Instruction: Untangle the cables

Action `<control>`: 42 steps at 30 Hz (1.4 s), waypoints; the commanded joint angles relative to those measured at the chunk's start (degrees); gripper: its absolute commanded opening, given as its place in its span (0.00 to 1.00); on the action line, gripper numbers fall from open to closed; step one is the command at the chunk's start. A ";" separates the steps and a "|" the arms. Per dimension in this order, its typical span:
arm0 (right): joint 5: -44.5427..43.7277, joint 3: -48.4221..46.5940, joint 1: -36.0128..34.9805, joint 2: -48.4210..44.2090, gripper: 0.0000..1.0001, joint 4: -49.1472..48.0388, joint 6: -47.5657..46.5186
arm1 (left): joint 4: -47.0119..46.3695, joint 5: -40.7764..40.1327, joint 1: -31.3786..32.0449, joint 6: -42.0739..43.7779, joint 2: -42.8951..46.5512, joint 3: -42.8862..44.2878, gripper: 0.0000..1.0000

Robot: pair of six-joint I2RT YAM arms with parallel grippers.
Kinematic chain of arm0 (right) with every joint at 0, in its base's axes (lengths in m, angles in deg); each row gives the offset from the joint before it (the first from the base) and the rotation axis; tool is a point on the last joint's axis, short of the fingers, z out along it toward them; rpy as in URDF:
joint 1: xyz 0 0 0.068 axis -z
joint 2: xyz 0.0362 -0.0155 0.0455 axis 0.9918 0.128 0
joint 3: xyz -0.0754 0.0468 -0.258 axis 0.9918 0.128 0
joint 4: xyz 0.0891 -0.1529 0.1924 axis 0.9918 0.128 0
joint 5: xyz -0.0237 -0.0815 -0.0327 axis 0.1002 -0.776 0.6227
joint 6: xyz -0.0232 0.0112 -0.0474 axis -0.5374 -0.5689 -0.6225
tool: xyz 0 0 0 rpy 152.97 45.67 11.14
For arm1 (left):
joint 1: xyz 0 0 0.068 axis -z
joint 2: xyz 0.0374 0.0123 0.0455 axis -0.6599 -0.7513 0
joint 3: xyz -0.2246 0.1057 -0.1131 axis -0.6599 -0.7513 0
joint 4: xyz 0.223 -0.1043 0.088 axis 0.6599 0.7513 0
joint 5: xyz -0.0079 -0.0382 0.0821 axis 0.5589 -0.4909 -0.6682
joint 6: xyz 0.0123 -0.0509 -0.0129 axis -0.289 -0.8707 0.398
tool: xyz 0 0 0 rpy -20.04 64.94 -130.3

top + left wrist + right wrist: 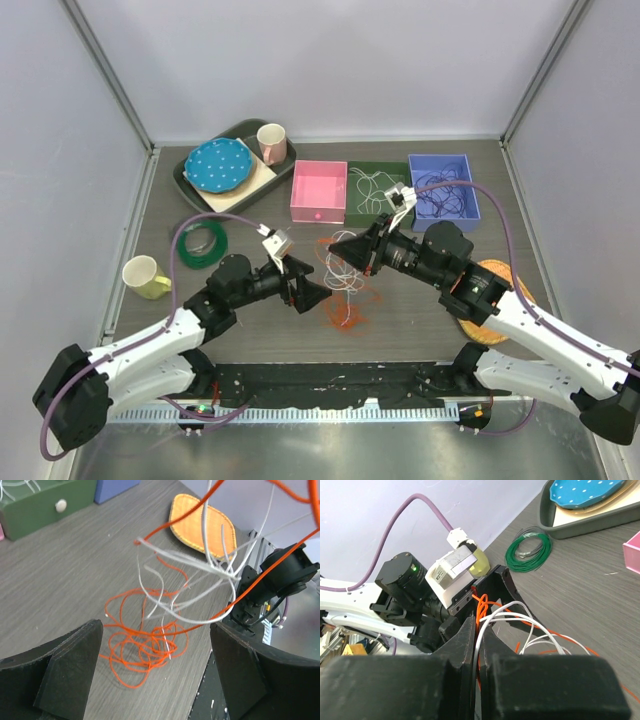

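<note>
Because the left end effector (316, 293) stands wide open and empty, the next grasp looks to be its own. The orange cable lies heaped on the surface (420, 322) just beside it at three o'clock, nearer to it than to the other arm. From that heap the strands run lengthwise toward twelve o'clock, up into the right end effector (342, 246), whose jaws are closed on them. Farther off, at ten o'clock, a green coil (205, 243) lies well apart.
</note>
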 commanded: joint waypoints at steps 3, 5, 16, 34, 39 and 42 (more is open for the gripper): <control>3.27 -3.65 -0.18 -0.31 0.01 -1.45 1.12 | -2.29 3.53 0.09 7.32 -1.48 5.49 0.88; 3.71 -3.56 -0.18 -0.40 0.01 -1.53 1.12 | -1.93 1.34 0.00 7.16 -1.31 6.45 0.88; 4.23 -3.83 -0.27 -0.57 0.01 -1.88 0.95 | -2.55 3.44 0.09 7.51 -3.84 7.69 0.79; -12.08 0.21 -0.18 -3.47 0.01 -0.22 3.41 | -3.88 -3.35 0.88 2.33 -5.10 10.68 0.00; -24.48 3.37 -0.18 -6.98 0.11 6.37 3.76 | 6.38 -19.48 0.88 1.01 3.69 10.50 0.00; -32.92 7.67 -0.18 -9.71 0.26 10.24 4.37 | 14.49 -31.60 0.88 -1.01 8.35 12.43 0.00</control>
